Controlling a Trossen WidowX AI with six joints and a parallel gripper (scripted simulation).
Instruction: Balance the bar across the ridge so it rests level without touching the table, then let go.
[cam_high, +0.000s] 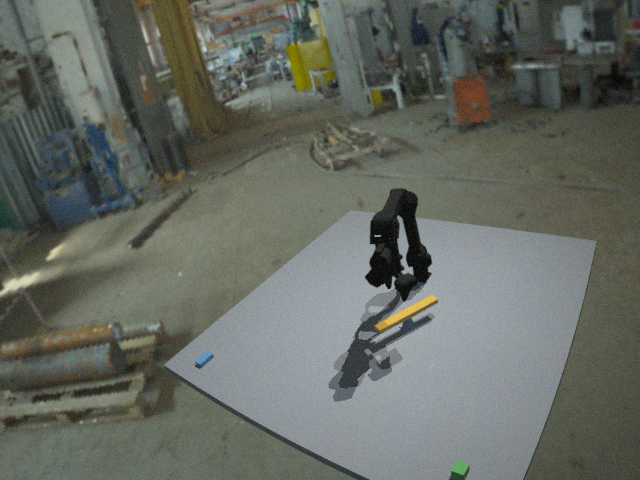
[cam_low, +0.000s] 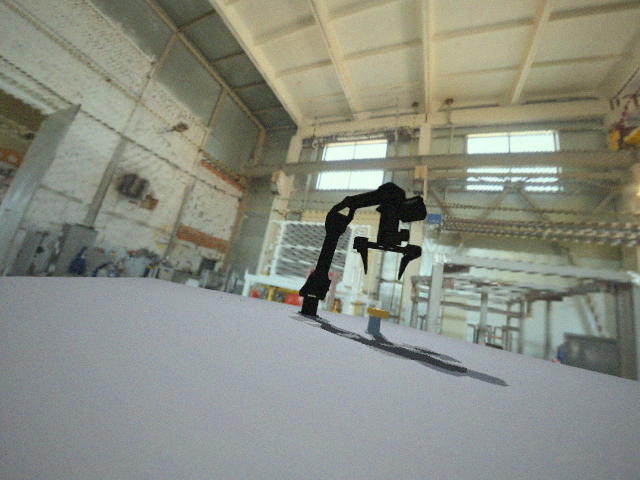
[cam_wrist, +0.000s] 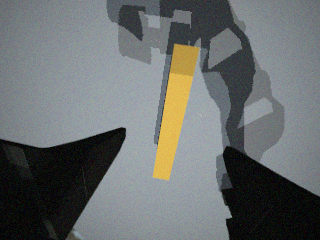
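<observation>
The yellow bar (cam_high: 406, 313) (cam_low: 378, 313) (cam_wrist: 175, 115) lies across the small blue-grey ridge (cam_high: 409, 324) (cam_low: 373, 326), lifted off the grey table (cam_high: 496, 341) (cam_low: 206, 392). It looks about level, and both ends hang free above its shadow. My gripper (cam_high: 392, 283) (cam_low: 383, 272) (cam_wrist: 174, 141) is open wide and hangs straight above the bar with a clear gap. Nothing is between the fingers. In the wrist view the bar runs lengthwise between the two dark fingers, and the ridge is hidden under it.
A small blue block (cam_high: 204, 359) lies near the table's left corner. A green cube (cam_high: 459, 469) stands at the front edge. The arm's base stands on the table behind the bar. Factory floor surrounds the table.
</observation>
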